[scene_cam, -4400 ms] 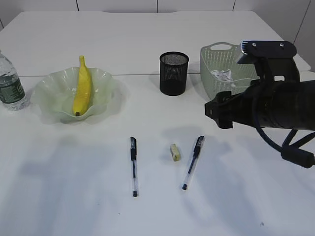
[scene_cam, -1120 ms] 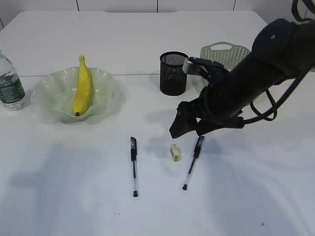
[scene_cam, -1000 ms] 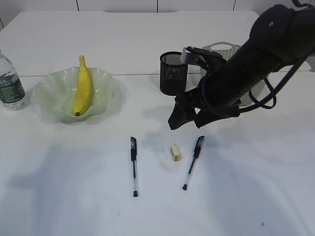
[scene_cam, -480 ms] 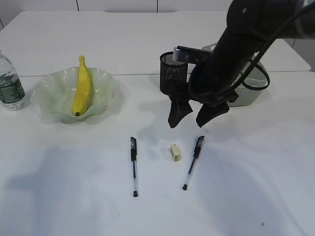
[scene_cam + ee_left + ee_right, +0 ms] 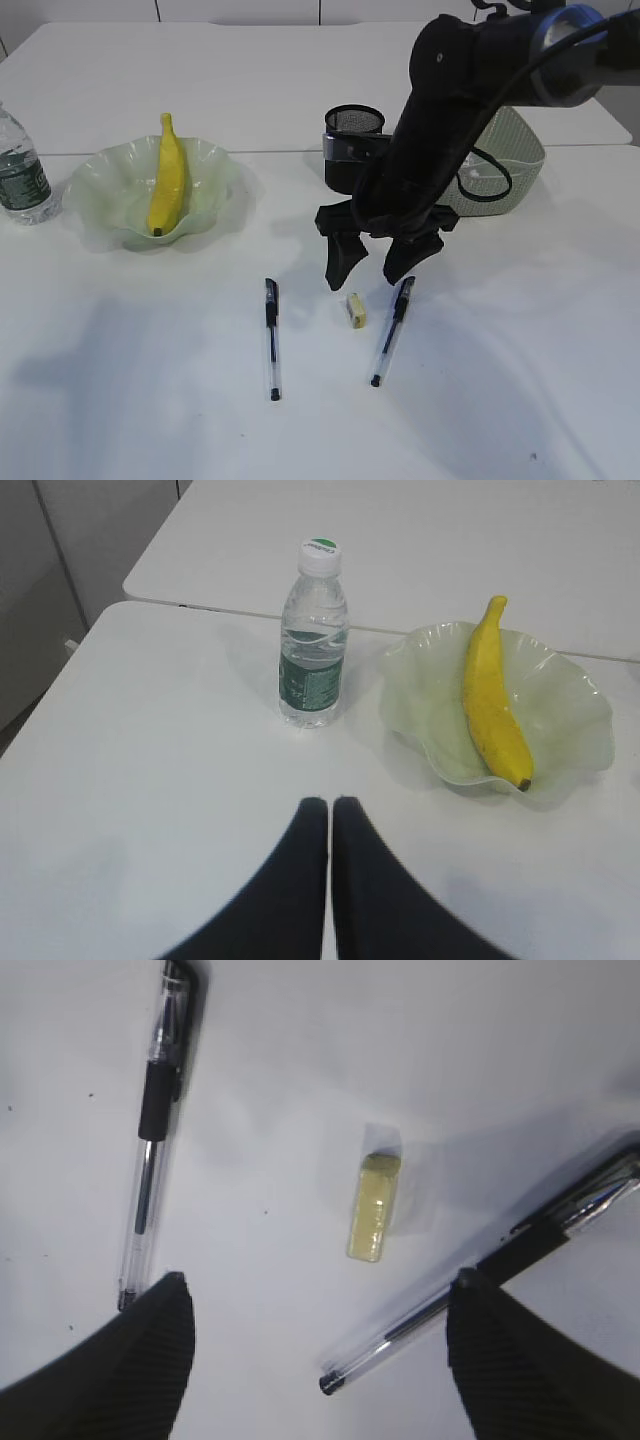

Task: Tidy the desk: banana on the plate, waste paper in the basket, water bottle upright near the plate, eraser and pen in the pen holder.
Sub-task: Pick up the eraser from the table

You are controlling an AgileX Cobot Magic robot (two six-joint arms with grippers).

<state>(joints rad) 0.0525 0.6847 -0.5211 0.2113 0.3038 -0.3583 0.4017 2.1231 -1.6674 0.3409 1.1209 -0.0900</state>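
Two pens and the eraser [image 5: 355,309] left on the desk [image 5: 150,400]; right gripper [image 5: 370,272] now over them.

Arm has swung in from the basket [image 5: 505,160] side and dropped, jaws spread wide, straddling eraser, which lies between left pen [image 5: 271,337] and right pen [image 5: 392,328]. Judged: eraser pick is next, then holder [image 5: 352,120]. Banana [image 5: 168,180] sits on plate [image 5: 110,200], bottle [image 5: 313,635] upright beside it; paper not visible. Left gripper [image 5: 330,810] pressed together, idle.
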